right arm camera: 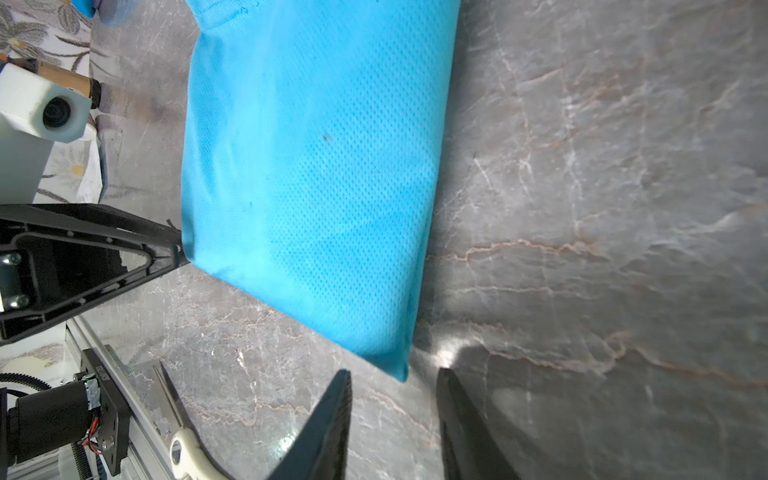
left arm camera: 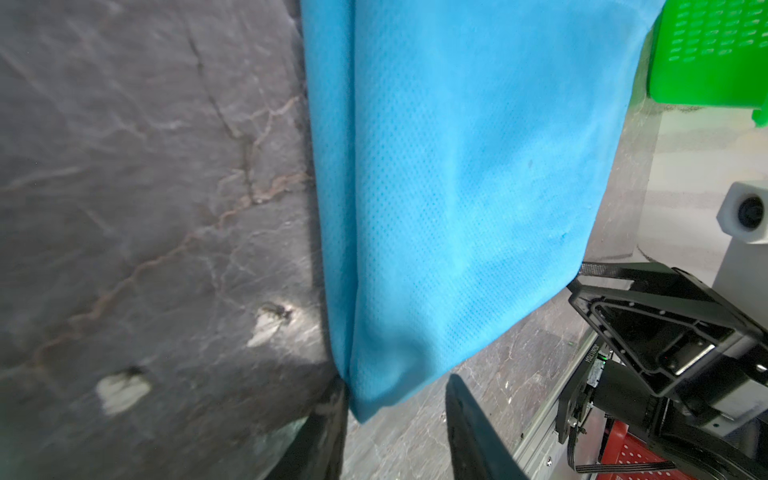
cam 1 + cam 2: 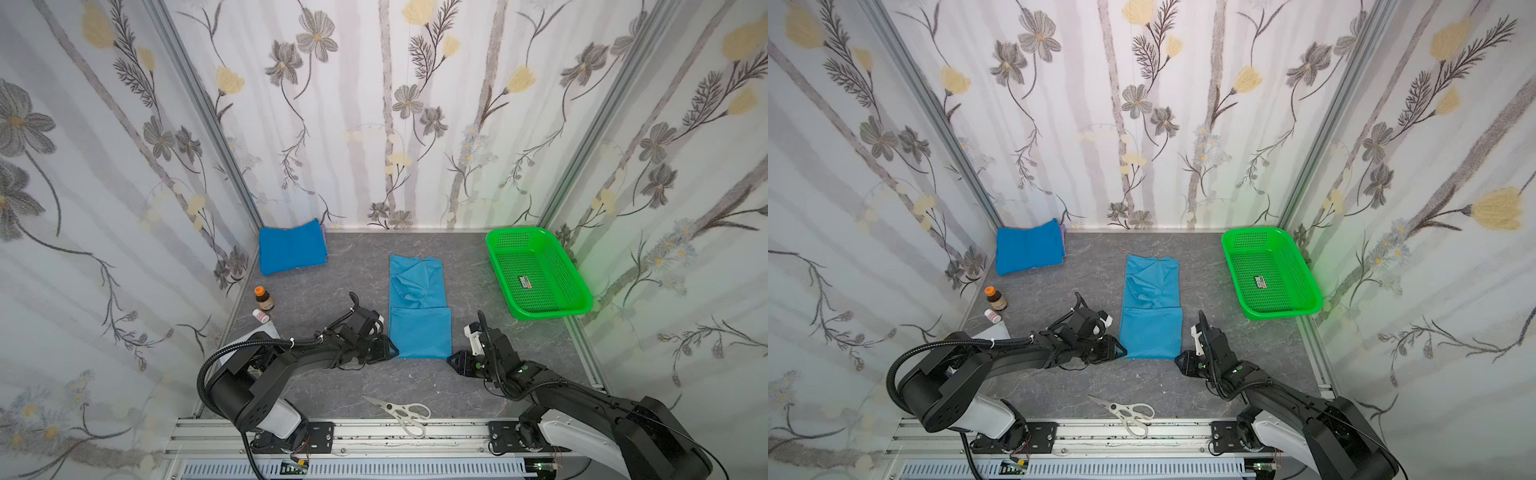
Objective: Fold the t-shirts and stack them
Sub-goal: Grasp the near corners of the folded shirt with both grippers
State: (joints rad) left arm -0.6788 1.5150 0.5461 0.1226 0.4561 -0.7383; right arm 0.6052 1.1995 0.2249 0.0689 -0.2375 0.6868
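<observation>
**A:** Start nearest the rail. What lies there?

**B:** Scissors, low in the middle of the frame, on the counter and well apart from any cloth. They have no part in this job.

**A:** And the arms?

**B:** Just past the scissors, one sits at each near corner of the light sky-blue t-shirt. The left end effector has its jaws apart. The cloth's corner lies in the gap, against one finger, and is not pinched. The right end effector is also released, and its corner lies just ahead of the gap.

**A:** How does the shirt lie?

**B:** It lies flat at the centre of both top views as a long narrow strip. Its sleeves are turned in and it runs away toward the back wall.

**A:** How will it handle?

**B:** I'd say light and limp. It is a fine dimpled knit with no stiffness, so it will sag between two holds and its layers may slide apart. I'd take it at those two near corners, low against the counter, catching every layer. Then I'd lift both together so the hem travels evenly.

**A:** And farther back?

**B:** The green basket is at the right. The darker blue t-shirt is at the upper left of the counter, already folded, against the back wall. That is probably where the stack goes.
</observation>
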